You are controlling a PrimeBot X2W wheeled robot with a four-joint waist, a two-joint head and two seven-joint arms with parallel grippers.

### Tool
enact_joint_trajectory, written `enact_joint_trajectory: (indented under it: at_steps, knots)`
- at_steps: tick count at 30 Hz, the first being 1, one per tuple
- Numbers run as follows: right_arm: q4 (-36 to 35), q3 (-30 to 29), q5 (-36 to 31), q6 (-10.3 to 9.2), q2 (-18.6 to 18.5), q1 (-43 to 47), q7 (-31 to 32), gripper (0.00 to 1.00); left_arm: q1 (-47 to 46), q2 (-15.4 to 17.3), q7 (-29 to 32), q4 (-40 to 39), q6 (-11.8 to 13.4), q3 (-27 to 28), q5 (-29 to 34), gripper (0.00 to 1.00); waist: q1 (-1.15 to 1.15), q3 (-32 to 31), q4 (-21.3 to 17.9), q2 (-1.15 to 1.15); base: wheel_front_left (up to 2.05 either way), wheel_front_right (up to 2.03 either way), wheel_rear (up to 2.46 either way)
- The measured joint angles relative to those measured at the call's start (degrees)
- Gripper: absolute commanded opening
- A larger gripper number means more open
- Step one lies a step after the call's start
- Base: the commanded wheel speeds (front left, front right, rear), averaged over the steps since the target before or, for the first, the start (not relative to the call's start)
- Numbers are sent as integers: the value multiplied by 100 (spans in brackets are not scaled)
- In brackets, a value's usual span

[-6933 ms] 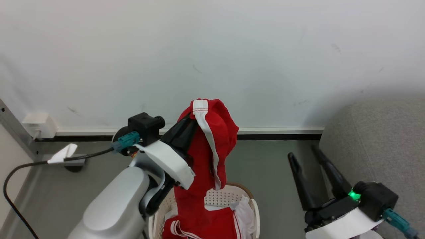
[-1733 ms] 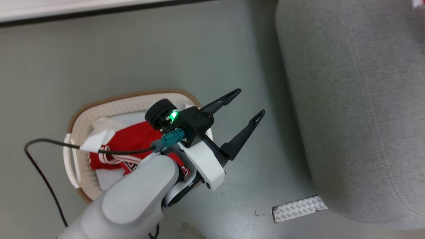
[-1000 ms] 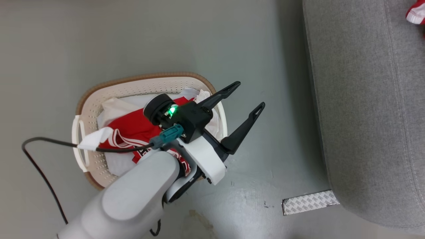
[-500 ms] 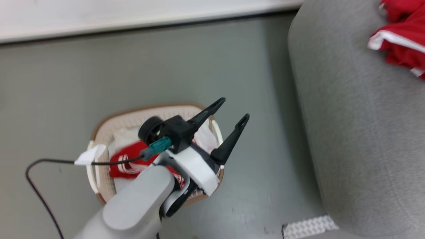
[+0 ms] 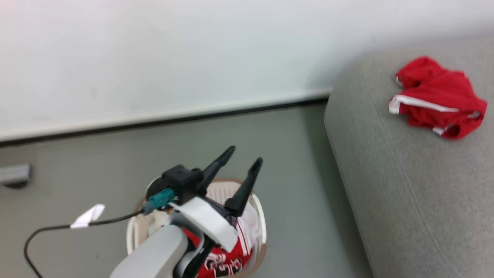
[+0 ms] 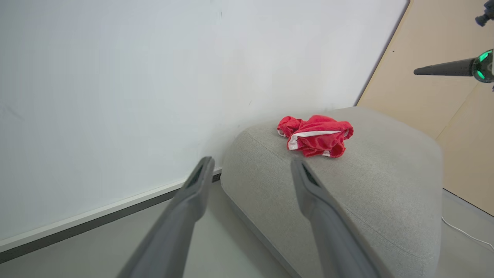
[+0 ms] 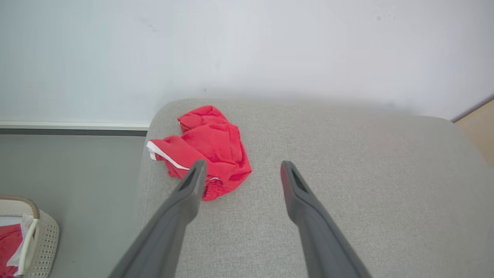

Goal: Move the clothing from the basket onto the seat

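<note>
Nearest: basket (image 5: 264,231) on the floor (image 5: 301,162), at the near edge of the head view. Inside it lies a red lettered garment (image 5: 222,262), with a pale cloth (image 5: 252,222) along its right side. The arm hides most of the garment, so I cannot tell its long axis.

Left tool (image 5: 245,154) hangs over the basket, released and empty, fingers pointing far-right. The lettered garment therefore lies below and nearer than the fingertips.

Judgement: the left arm is the nearer one and would have to tip down and draw back to reach in. The basket walls hem the approach, and the pale cloth may come along.

Bare floor separates the basket from the seat (image 5: 405,185) on the right.

Right tool (image 7: 243,166) is over the seat, spread and empty, high and well to the right of a red garment (image 7: 208,144) already on the seat's far part. There is plenty of bare cushion nearer than it.
</note>
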Motion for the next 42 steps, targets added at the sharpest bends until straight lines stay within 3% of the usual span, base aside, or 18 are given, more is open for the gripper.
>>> enact_joint_trajectory:
  at_steps: [4, 12, 21, 25, 29, 36, 42]
  knots:
    - [-324, 94, -113, 0, -148, 141, -412, 100, 258, 49, -13, -125, 96, 324, -13, 100, 0, -400, 110, 0, 0, 0, 0]
    - [-967, -85, -179, 0, -87, 605, -1539, 100, 870, 343, -14, -394, 376, 1138, -12, 100, 0, -939, 440, 0, 0, 0, 0]
    - [-1652, -769, -247, 0, 322, 1657, -2639, 100, 1553, 456, -14, -788, 804, 2140, 236, 100, 0, -1143, 782, 0, 0, 0, 0]
    - [-1673, -1192, -588, 0, 659, 2256, -3087, 100, 1827, 377, -14, -882, 889, 2488, 379, 100, 1, -1171, 862, 0, 0, 0, 0]
    - [-1734, -1659, -1117, 0, 1374, 3053, -3613, 100, 2255, 215, -14, -950, 902, 2898, 660, 100, 1, -1214, 937, 0, 0, 0, 0]
    - [-1868, -2358, -1889, -1, 2502, 4185, -3917, 100, 2749, -32, -14, -996, 871, 3412, 1225, 100, 2, -1236, 1010, 0, 0, 0, 0]
    - [-1947, -2971, -2702, -1, 3260, 4751, -3983, 100, 2969, -456, -14, -1010, 635, 3930, 1594, 100, 2, -1197, 1094, 0, 0, 0, 0]
